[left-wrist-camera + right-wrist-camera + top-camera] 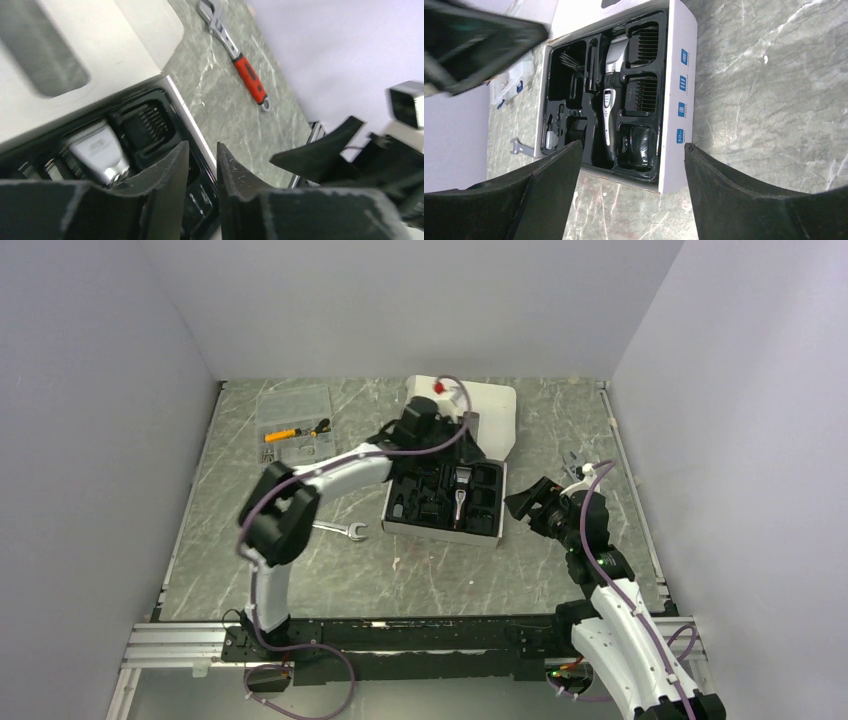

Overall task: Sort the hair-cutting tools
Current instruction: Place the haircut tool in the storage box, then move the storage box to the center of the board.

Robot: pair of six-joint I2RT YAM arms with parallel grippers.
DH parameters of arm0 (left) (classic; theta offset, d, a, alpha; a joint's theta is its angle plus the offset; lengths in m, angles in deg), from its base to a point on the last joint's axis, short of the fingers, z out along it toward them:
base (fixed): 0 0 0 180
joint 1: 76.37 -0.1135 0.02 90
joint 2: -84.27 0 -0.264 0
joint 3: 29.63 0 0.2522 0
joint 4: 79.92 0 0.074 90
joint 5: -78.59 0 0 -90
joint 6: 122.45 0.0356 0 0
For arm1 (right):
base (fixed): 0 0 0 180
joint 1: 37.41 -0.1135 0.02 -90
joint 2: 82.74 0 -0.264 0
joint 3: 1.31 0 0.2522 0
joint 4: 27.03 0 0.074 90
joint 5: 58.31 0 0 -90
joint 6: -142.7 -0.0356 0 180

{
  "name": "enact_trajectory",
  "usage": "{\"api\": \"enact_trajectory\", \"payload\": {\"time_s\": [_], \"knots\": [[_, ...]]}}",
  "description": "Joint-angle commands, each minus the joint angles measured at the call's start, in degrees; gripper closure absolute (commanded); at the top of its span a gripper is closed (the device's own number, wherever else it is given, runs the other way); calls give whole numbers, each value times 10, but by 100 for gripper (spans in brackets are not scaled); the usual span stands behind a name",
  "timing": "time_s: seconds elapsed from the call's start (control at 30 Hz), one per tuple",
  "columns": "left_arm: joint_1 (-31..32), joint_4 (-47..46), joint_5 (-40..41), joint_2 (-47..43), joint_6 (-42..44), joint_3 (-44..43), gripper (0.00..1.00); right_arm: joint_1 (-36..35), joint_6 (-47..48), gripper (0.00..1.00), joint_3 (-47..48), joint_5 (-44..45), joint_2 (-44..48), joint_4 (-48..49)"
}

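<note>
The black-and-silver hair clipper (pixel 461 495) (pixel 608 115) lies in the black tray of a white box (pixel 493 530) in the middle of the table. Black comb attachments (pixel 642 37) (pixel 149 125) sit in tray pockets beside it. My left gripper (pixel 440 452) (pixel 202 150) hovers over the box's back right corner, its jaws a narrow gap apart with nothing between them. The clipper's silver head (pixel 100 150) shows just left of its fingers. My right gripper (pixel 530 502) (pixel 631 150) stands open over bare table right of the box, holding nothing.
The white box lid (pixel 490 415) lies behind the box. A silver open-end wrench (pixel 340 531) rests left of the box. A red-handled adjustable wrench (pixel 248 75) lies at the back right. A clear organiser case (pixel 293 420) sits at the back left.
</note>
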Motion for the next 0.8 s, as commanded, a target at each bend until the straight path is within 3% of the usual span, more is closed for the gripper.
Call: {"api": "enact_trajectory", "payload": {"time_s": [0.0, 0.07, 0.2, 0.37, 0.5, 0.77], "knots": [[-50, -41, 92, -147, -17, 95, 63, 3, 5, 23, -10, -4, -19, 41], [-76, 9, 136, -195, -8, 127, 46, 4, 0, 23, -19, -7, -45, 65], [-147, 117, 154, -240, 1, 182, 36, 5, -7, 23, -28, -10, -104, 117], [-205, 48, 125, -292, -10, 317, 19, 4, -5, 21, -22, 3, -203, 191], [-208, -11, 68, -273, -33, 347, 4, 4, 11, 19, 8, 11, -299, 237], [-195, -63, 67, -246, -64, 397, 1, -13, 13, 18, 35, -54, -429, 327]]}}
